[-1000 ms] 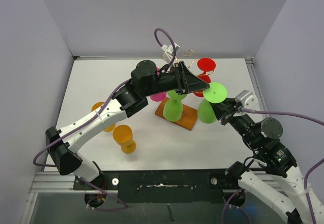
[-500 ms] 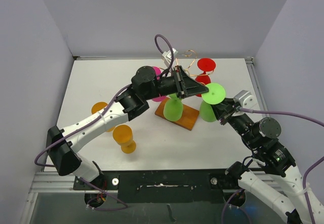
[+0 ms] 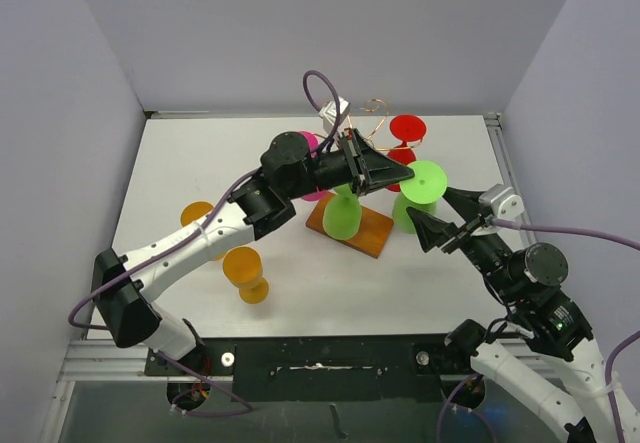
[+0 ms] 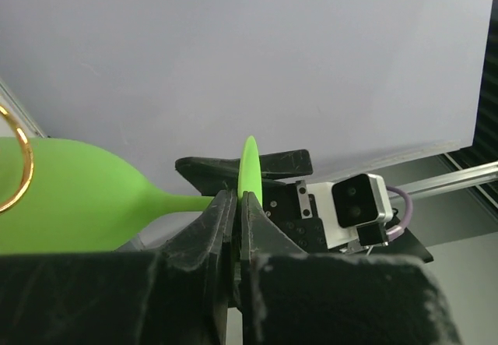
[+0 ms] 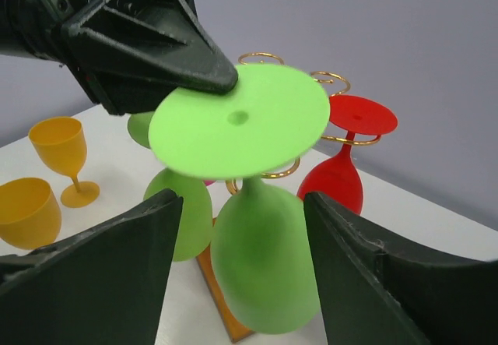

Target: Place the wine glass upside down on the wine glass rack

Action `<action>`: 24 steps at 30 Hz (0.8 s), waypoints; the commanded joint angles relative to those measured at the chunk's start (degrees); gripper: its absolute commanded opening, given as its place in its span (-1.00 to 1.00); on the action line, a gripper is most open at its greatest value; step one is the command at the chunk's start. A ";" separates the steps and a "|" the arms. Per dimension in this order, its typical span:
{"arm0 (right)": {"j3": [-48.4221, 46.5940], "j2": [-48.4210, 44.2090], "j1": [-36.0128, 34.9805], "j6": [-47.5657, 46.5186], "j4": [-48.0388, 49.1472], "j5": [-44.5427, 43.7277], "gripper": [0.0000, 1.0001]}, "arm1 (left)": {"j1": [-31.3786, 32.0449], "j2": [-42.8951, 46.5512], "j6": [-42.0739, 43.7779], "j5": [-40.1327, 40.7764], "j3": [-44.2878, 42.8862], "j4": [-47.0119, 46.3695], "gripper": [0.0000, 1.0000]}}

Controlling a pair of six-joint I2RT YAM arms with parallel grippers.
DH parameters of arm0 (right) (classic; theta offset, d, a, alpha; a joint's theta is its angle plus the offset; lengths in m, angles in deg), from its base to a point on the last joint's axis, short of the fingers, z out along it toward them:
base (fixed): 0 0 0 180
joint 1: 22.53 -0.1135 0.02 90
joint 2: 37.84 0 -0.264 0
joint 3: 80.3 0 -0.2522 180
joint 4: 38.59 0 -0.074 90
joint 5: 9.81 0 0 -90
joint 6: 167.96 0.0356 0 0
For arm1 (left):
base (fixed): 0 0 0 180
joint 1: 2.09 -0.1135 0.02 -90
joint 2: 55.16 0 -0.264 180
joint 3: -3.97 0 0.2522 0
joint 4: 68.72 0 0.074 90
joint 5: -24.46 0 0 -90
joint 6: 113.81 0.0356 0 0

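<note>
A green wine glass hangs upside down, foot (image 3: 425, 181) on top and bowl (image 3: 405, 215) below. A gold curl of the wine glass rack (image 5: 268, 175) is clear of its stem. My left gripper (image 3: 405, 175) is shut on the foot's rim, which shows edge-on as a green sliver (image 4: 249, 166) between the closed jaws of that gripper (image 4: 237, 201). My right gripper (image 3: 437, 215) stands open, a finger on each side of the bowl (image 5: 264, 267) and clear of it. In its own view, this gripper (image 5: 240, 205) frames the bowl.
The rack's wooden base (image 3: 372, 235) lies mid-table, its gold arms (image 3: 375, 108) rising behind. On it hang a red glass (image 3: 405, 128), another green one (image 3: 342, 218) and a pink one (image 3: 312, 191). Two orange glasses (image 3: 245, 268) (image 3: 195, 213) stand upright at left.
My right gripper has let go of the green bowl and opened wide. My left gripper has closed on the foot's rim.
</note>
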 commanded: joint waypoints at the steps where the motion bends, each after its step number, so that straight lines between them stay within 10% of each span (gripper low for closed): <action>1: -2.68 -2.09 -0.04 1.91 -1.46 -1.86 0.34 | 0.06 -1.44 -3.10 0.92 -6.30 -1.47 -1.00; 24: -4.83 -6.94 -0.10 2.49 -2.00 -3.40 0.64 | -1.91 -12.71 -2.03 2.50 -17.38 5.77 -1.00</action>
